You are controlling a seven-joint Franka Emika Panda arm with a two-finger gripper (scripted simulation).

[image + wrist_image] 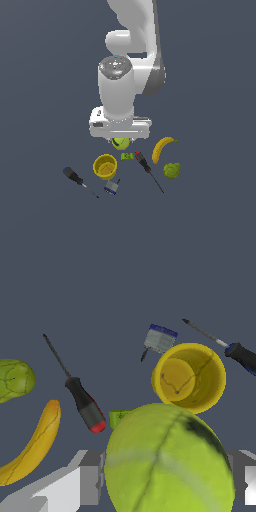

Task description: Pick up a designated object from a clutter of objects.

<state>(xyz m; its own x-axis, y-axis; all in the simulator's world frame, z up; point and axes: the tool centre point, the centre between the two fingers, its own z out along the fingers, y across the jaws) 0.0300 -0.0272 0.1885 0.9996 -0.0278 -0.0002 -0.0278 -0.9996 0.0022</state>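
Note:
The designated object is a smooth yellow-green ball (120,144) with dark curved markings, sitting directly under the white hand. In the wrist view the ball (170,456) fills the space between the two grey fingers (90,481), and both fingers press against its sides. My gripper (120,142) is shut on it. I cannot tell whether the ball is off the floor. The rest of the clutter of objects lies around it: the yellow cup (105,166) just in front and a small green block (127,156) right beside the ball.
A banana (161,148) and a lumpy green fruit (172,170) lie at the exterior view's right. The red-handled screwdriver (145,166) lies between block and fruit. A blue-handled screwdriver (75,176) and a blue-grey padlock piece (112,187) flank the cup.

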